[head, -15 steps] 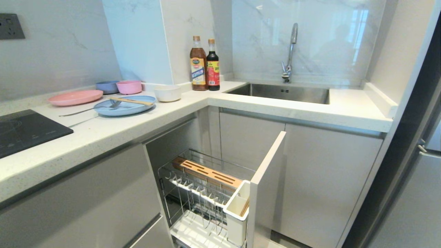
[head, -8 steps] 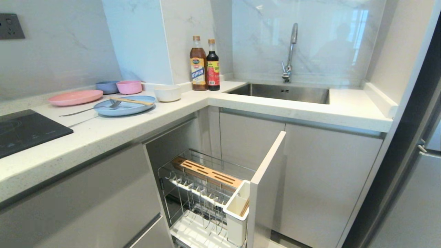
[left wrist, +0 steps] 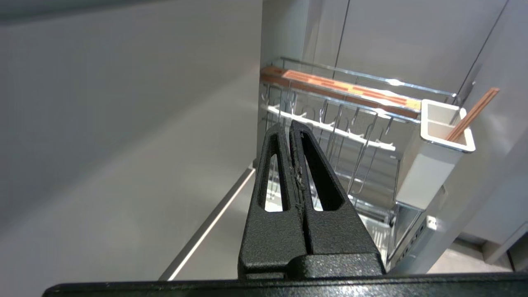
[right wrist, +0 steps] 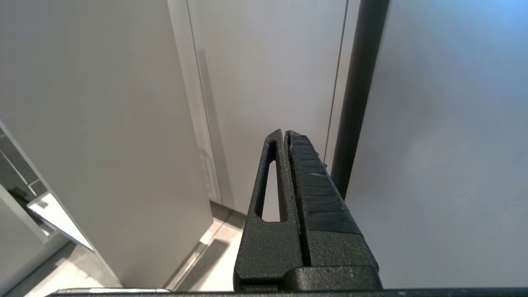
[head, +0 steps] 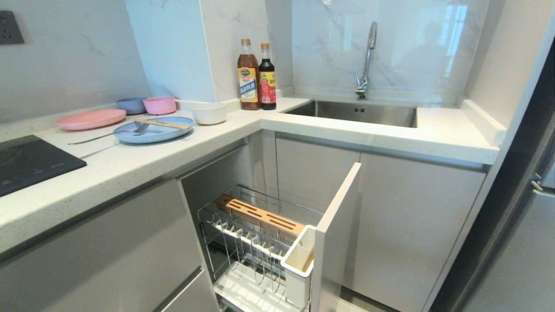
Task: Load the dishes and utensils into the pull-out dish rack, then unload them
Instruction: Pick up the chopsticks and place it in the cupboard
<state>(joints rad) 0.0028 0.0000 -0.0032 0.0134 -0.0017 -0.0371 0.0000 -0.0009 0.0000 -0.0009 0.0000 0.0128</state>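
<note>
Ahead of my left pincer (left wrist: 290, 126), whose jaws are pressed together on nothing, the rack (left wrist: 354, 136) stands pulled out of the cabinet, its wire slots bare. Just past the tips run the rack's near chrome rail and white hook strip; beyond them lies the wood strip (left wrist: 350, 88), and off to one side the holder (left wrist: 443, 136) carries one pair of chopsticks (left wrist: 472, 113) leaning on its far rim. My right pincer (right wrist: 286, 133), equally closed and empty, faces flat cabinet doors, well apart from the rack. Up on the counter (head: 303, 128), out of both pincers' reach, a blue plate (head: 151, 132) sits near the front edge with chopsticks and a fork (head: 108, 136) across it; the white bowl (head: 209, 113) stands just beside it, a pink plate (head: 89, 119) and two small bowls behind. Two bottles stand between the bowl and the sink (head: 355, 112).
</note>
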